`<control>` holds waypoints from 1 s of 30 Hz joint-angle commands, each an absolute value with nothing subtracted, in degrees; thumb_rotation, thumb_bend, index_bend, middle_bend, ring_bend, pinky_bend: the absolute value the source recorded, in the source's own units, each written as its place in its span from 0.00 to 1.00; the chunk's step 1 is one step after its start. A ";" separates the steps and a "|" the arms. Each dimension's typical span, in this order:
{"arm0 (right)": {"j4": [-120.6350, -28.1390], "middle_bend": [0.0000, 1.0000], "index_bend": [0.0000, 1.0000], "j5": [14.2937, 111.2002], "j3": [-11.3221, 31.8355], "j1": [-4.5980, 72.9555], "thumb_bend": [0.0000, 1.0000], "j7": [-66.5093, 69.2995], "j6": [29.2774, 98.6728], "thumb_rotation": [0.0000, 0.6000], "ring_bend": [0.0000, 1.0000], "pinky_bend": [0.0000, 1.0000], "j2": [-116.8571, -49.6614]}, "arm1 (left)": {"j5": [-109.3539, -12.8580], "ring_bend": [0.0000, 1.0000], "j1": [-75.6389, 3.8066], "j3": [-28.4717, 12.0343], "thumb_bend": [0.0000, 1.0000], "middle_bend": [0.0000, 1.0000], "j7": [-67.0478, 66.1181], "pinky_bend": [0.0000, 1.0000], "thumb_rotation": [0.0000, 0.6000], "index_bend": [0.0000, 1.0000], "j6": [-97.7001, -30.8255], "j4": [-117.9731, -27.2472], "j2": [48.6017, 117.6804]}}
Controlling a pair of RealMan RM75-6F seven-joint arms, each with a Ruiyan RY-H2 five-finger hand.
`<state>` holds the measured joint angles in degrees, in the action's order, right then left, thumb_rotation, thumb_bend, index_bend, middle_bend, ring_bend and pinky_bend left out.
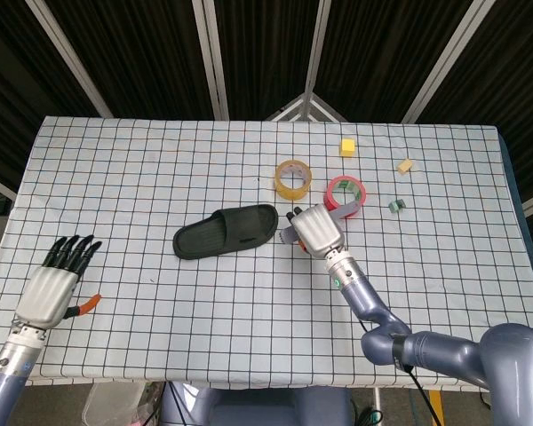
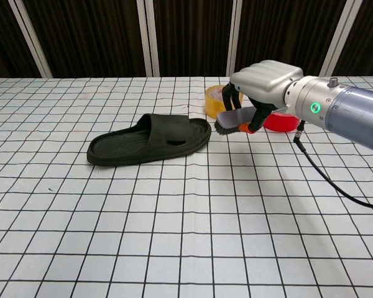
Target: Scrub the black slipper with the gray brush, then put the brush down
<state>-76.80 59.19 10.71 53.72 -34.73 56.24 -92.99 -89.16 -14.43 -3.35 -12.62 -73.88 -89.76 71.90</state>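
A checked cloth covers the table (image 1: 160,169). The slipper (image 1: 226,231) lies near its middle. Just right of its toe, the right hand (image 2: 264,84) grips the brush (image 2: 233,119), lifted off the cloth. The left hand (image 1: 51,282) hangs empty near the left edge, fingers straight and apart.
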 commanded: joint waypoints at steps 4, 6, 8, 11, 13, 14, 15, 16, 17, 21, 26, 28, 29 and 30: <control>-78.85 0.72 0.82 57.60 13.05 55.66 0.80 -36.91 55.33 1.00 0.64 0.62 -92.34 | -83.12 0.00 -24.52 -7.44 0.32 0.02 -17.35 0.05 0.79 0.01 -60.26 -89.91 76.38; -78.66 0.72 0.82 57.30 13.53 56.16 0.80 -37.01 54.98 1.00 0.64 0.63 -92.52 | -81.58 0.00 -26.14 -8.07 0.31 0.02 -19.04 0.05 0.79 0.01 -58.05 -89.86 77.16; -78.11 0.72 0.82 57.31 14.19 56.92 0.80 -36.72 54.36 1.00 0.64 0.63 -92.75 | -79.77 0.00 -28.19 -8.93 0.30 0.02 -20.45 0.05 0.79 0.01 -55.51 -89.88 78.22; -77.14 0.72 0.82 57.00 15.65 58.10 0.80 -35.57 53.36 1.00 0.64 0.64 -93.13 | -77.00 0.00 -31.03 -10.17 0.30 0.02 -21.35 0.05 0.79 0.01 -52.02 -88.97 79.96; -76.52 0.72 0.82 56.40 16.93 58.92 0.80 -34.41 52.66 1.00 0.64 0.64 -93.52 | -74.88 0.00 -32.77 -10.55 0.30 0.02 -22.61 0.05 0.79 0.01 -49.78 -87.84 81.28; -76.08 0.72 0.83 56.14 17.58 59.42 0.80 -33.89 52.35 1.00 0.64 0.64 -93.83 | -73.64 0.00 -33.63 -10.51 0.31 0.02 -23.60 0.05 0.79 0.01 -48.65 -87.15 82.12; -75.79 0.72 0.82 56.05 17.98 59.77 0.80 -33.62 52.26 1.00 0.64 0.64 -94.09 | -72.79 0.00 -34.14 -10.46 0.31 0.02 -24.20 0.05 0.80 0.01 -47.99 -86.70 82.68; -75.50 0.72 0.83 56.01 18.38 60.14 0.80 -33.37 52.24 1.00 0.64 0.64 -94.42 | -71.94 0.00 -34.61 -10.40 0.31 0.02 -24.71 0.05 0.80 0.01 -47.35 -86.27 83.22; -75.04 0.72 0.82 56.11 18.86 60.66 0.80 -33.00 52.30 1.00 0.64 0.64 -95.01 | -70.57 0.00 -35.32 -10.40 0.32 0.02 -25.22 0.05 0.79 0.01 -46.39 -85.56 84.04; -73.37 0.72 0.82 56.75 19.69 62.28 0.80 -32.38 52.50 1.00 0.64 0.64 -97.13 | -67.33 0.00 -37.26 -10.41 0.35 0.03 -26.72 0.05 0.80 0.01 -44.49 -83.11 86.13; -72.65 0.72 0.82 55.67 20.96 63.82 0.80 -30.55 51.58 1.00 0.64 0.64 -99.57 | -64.16 0.01 -38.90 -9.98 0.35 0.03 -28.07 0.05 0.79 0.01 -43.31 -81.10 87.64; -72.36 0.72 0.82 55.51 21.01 64.39 0.80 -30.61 51.34 1.00 0.64 0.64 -100.18 | -63.16 0.00 -39.40 -9.67 0.35 0.03 -28.63 0.05 0.80 0.01 -43.10 -80.76 87.88; -72.21 0.72 0.82 55.52 21.04 64.66 0.80 -30.69 51.43 1.00 0.64 0.64 -100.53 | -62.81 0.00 -39.60 -9.44 0.36 0.03 -28.86 0.05 0.80 0.01 -43.14 -80.71 87.95; -72.12 0.72 0.82 55.50 21.05 64.81 0.80 -30.74 51.50 1.00 0.64 0.64 -100.75 | -62.59 0.00 -39.71 -9.29 0.36 0.03 -28.93 0.05 0.80 0.01 -43.14 -80.69 87.98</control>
<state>-72.23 55.54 21.01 64.69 -30.69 51.46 -100.60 -62.77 -39.56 -9.45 -28.82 -43.20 -80.79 87.88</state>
